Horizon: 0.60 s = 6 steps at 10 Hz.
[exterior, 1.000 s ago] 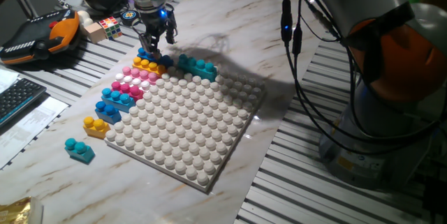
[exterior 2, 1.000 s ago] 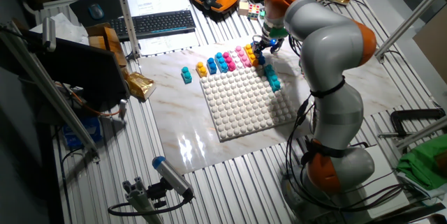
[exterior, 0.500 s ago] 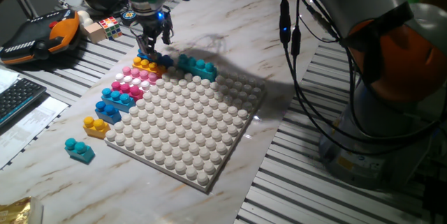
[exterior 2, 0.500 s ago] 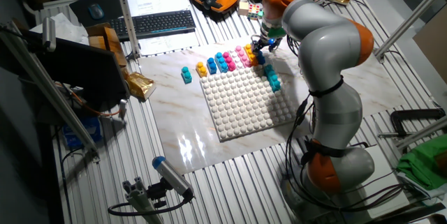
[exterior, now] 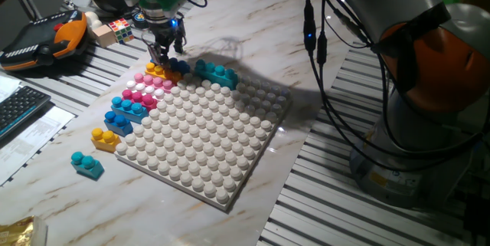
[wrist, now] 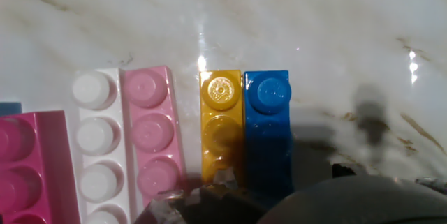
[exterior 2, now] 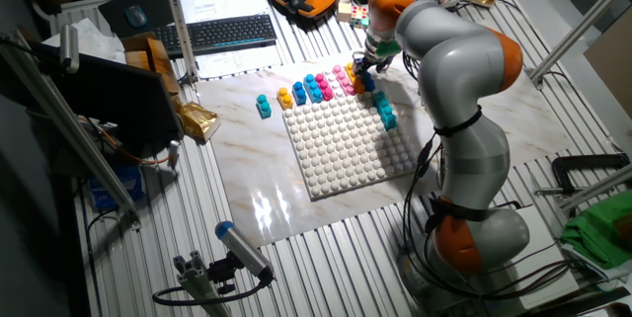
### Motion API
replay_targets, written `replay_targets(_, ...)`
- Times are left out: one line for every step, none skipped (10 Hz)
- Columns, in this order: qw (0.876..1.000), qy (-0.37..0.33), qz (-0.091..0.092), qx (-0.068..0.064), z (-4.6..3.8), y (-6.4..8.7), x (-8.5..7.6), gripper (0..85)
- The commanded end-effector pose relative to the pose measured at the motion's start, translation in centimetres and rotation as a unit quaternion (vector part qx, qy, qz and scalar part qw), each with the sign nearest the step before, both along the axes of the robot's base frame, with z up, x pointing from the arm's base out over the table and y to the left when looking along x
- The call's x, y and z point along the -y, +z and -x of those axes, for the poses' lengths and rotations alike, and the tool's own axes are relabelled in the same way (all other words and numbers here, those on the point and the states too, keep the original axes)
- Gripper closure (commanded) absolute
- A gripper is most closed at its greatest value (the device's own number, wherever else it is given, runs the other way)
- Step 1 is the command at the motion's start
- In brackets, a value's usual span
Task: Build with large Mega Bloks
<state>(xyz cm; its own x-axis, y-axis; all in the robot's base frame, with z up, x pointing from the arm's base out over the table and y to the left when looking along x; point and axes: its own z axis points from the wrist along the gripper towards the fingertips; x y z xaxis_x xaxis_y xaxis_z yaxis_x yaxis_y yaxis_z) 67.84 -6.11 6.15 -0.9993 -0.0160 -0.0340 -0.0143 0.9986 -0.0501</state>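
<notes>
Hand view: yellow brick and blue brick lie touching side by side on the marble tabletop, beside a pale pink brick. Fingers hover just above them; they are spread open.

Robotics laboratory. Evidence: slotted aluminium table bearing a marble-patterned board, orange teach pendant at upper left, keyboard, loose cabling, robot arm base.
</notes>
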Motion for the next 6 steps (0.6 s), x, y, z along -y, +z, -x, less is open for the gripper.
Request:
replay_targets(1.000, 0.004, 0.001, -0.004, -0.08, 0.07, 0.10, 20.3)
replay_targets(1.000, 0.006, -0.001, -0.007, -0.12, 0.06, 0.15, 27.0)
replay_targets(1.000, 0.007, -0.003, -0.006, -0.13, -0.09, 0.16, 32.0)
replay_targets(1.000, 0.007, -0.008, -0.006, -0.12, -0.31, 0.17, 35.0)
replay_targets(1.000, 0.004, -0.009, -0.003, -0.04, -0.49, 0.05, 37.0)
replay_targets(1.000, 0.003, -0.007, -0.002, -0.02, -0.48, -0.03, 41.3)
